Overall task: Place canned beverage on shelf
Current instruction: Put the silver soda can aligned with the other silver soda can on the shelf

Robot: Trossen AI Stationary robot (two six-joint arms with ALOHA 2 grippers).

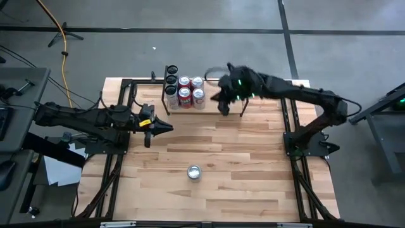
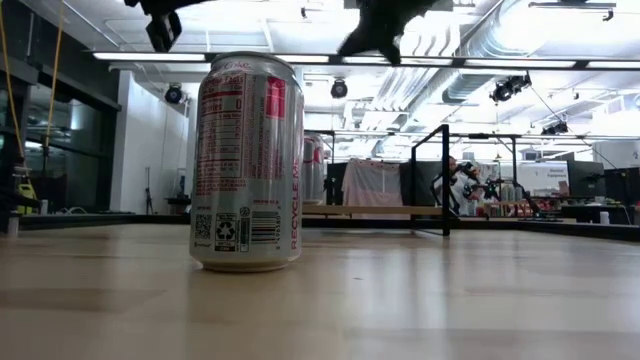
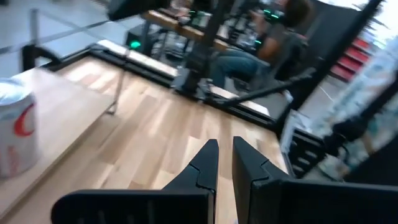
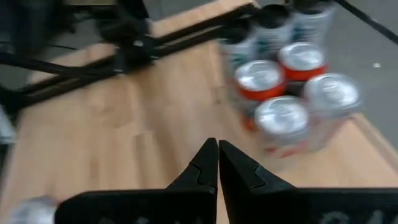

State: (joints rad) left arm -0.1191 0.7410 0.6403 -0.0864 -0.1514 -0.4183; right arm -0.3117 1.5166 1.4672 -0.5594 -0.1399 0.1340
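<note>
High view shows a lone can [image 1: 193, 172] standing lower centre, apparently awaiting pickup, while shelf [image 1: 218, 101] at upper centre holds grouped cans [image 1: 185, 92]; left gripper [image 1: 166, 128] and right gripper [image 1: 223, 106] are both closed, empty.

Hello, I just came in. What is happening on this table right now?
Nothing is being held at the moment. One can stands alone near the front of the table, upright. Several other cans are already grouped on the shelf at the back. The left pincer is shut and empty over the table's left side. The right pincer is also shut and empty, beside the shelved cans.
</note>
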